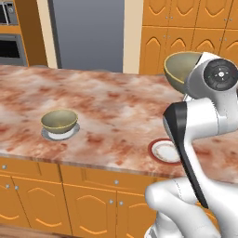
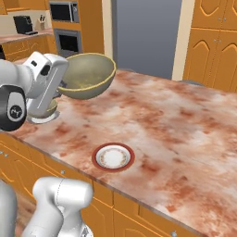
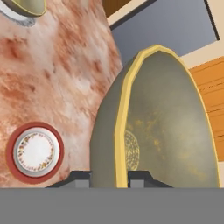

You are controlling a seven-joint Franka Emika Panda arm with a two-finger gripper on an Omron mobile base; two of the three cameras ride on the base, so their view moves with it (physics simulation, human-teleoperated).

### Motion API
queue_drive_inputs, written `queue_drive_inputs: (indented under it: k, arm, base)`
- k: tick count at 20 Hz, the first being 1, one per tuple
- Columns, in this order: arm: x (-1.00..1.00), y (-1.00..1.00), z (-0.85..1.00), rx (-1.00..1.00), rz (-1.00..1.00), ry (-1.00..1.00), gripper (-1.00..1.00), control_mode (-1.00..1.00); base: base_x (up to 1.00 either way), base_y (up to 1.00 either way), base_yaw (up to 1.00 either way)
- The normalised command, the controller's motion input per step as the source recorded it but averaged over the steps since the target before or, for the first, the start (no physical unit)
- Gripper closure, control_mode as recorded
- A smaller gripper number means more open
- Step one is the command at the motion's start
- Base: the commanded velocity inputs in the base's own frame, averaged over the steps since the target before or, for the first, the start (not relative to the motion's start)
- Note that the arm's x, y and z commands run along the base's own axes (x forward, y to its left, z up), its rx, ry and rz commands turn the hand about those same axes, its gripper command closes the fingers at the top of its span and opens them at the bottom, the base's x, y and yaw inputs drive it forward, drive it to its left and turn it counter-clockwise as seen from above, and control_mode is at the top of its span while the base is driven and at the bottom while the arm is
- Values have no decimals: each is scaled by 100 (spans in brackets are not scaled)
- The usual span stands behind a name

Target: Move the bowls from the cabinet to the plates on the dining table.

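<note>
A gripper [image 3: 109, 178] pinches the rim of a bowl [image 2: 88, 75], one finger inside the wall and one outside, and holds it aloft over the near part of the table [image 1: 111, 109]. The bowl hangs tilted, its speckled inside partly turned toward the hand camera. Below and just aside, near the table's front edge, lies the red-rimmed plate [image 2: 113, 157], bare and waiting. Farther along the stone top, the other bowl [image 1: 59, 121] already sits on the grey-rimmed plate [image 1: 59, 135]. Beyond stand tall orange cupboards [image 1: 190, 28] and a grey opening.

The bowl looks rigid and deep, likely ceramic, so breakable if dropped. Its glazed wall may be slippery, and a grip at one point of the rim leaves the weight hanging off to the side. That rim seems the only place the narrow fingers can take it, so a slow, level lowering onto the plate looks wise.
</note>
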Motion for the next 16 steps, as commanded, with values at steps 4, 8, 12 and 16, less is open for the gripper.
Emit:
queue_drive_inputs:
  k: [4,8,12,16]
  arm:
    - [0,-19,-17,0,9,15,100,-100]
    - [6,-9,-28,0,7,12,100,-100]
    - [10,-3,-34,0,6,10,100,-100]
    - [6,0,-35,0,6,9,100,-100]
  base:
    - [0,0,0]
    - [0,0,0]
    - [0,0,0]
    - [0,0,0]
